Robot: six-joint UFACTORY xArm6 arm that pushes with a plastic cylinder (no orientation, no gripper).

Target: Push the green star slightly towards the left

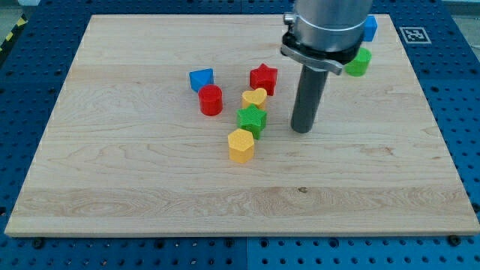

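Desk (150,180), wooden: green star (252,120) near centre, touching a yellow heart (255,97) above and a yellow hexagon (241,145) below; my tip (301,130) just to its right, apart; no hand fitted, only the rod; red star (263,78), red cylinder (211,100), blue block (201,79) nearby

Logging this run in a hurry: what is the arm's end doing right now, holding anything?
My tip: a bare rod with nothing to open or close, holding nothing; it rests on the board at the view's right of the green star, apart from it.
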